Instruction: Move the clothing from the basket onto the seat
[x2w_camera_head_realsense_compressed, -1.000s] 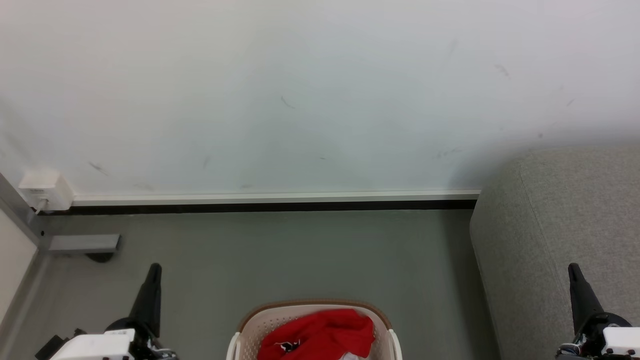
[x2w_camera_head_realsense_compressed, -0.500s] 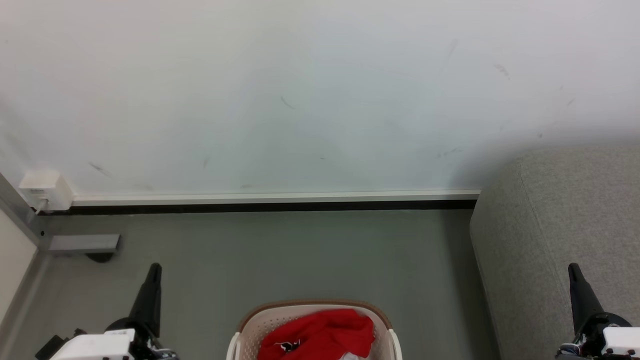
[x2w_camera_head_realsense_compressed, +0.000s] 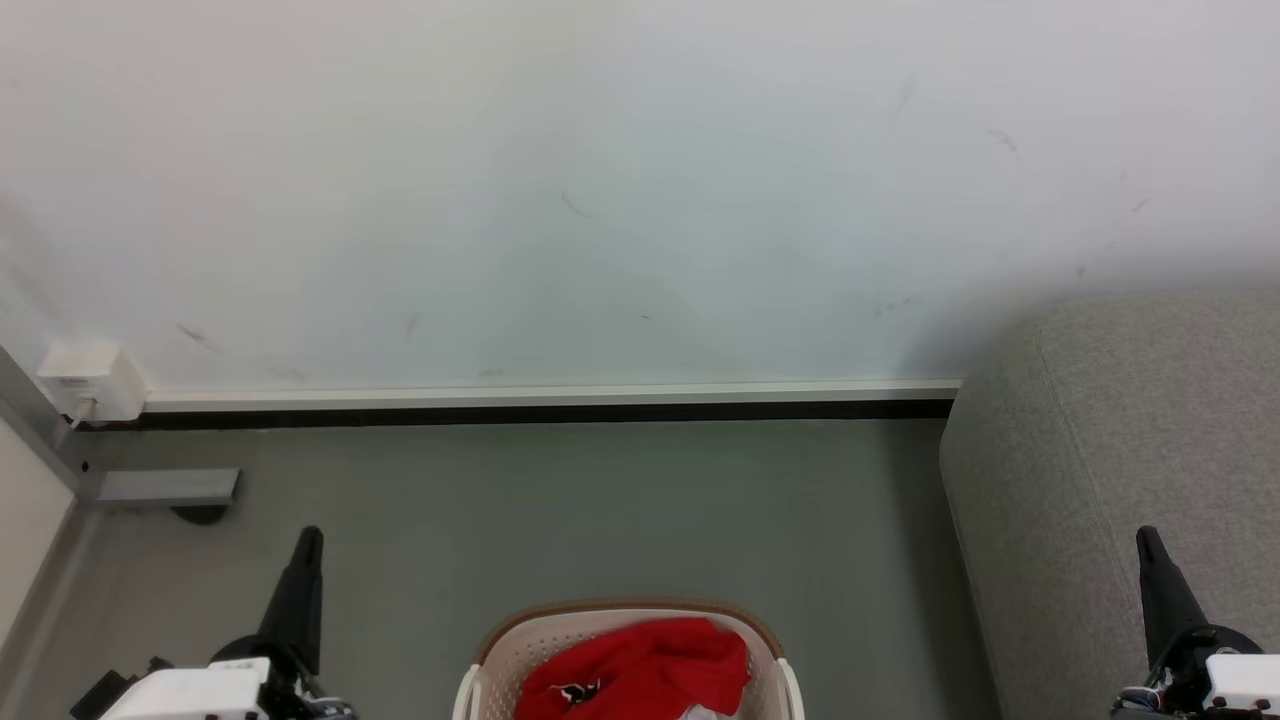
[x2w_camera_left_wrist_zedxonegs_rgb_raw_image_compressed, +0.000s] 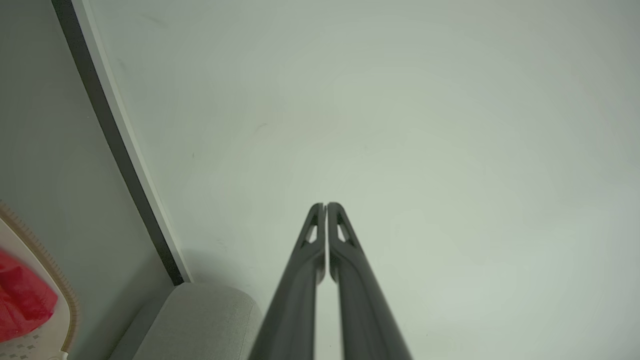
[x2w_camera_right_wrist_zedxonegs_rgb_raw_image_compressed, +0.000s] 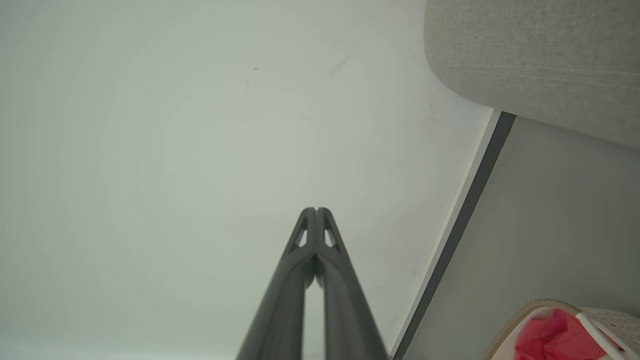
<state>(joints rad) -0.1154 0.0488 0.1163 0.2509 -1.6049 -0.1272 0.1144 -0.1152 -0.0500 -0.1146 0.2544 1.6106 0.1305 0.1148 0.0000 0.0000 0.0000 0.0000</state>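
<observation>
The red clothing (x2w_camera_head_realsense_compressed: 640, 665), with a small black-and-white mark, lies heaped in the cream basket (x2w_camera_head_realsense_compressed: 500, 650) with its brown rim at the bottom middle of the head view. To the right stands the grey fabric seat (x2w_camera_head_realsense_compressed: 1110, 450). My left gripper (x2w_camera_head_realsense_compressed: 308, 538) is shut at the lower left, apart from the basket and holding nothing. At the lower right my right gripper (x2w_camera_head_realsense_compressed: 1144, 538) is shut and empty in front of the seat. In the left wrist view the fingertips (x2w_camera_left_wrist_zedxonegs_rgb_raw_image_compressed: 326, 206) meet, with clothing (x2w_camera_left_wrist_zedxonegs_rgb_raw_image_compressed: 22, 300) at the left edge. The right wrist view shows the basket (x2w_camera_right_wrist_zedxonegs_rgb_raw_image_compressed: 525, 312).
A pale wall with a white skirting board (x2w_camera_head_realsense_compressed: 550, 395) runs behind the grey floor (x2w_camera_head_realsense_compressed: 600, 510). A white socket box (x2w_camera_head_realsense_compressed: 90, 380) and a grey floor fitting (x2w_camera_head_realsense_compressed: 165, 487) sit at the far left by a wall corner.
</observation>
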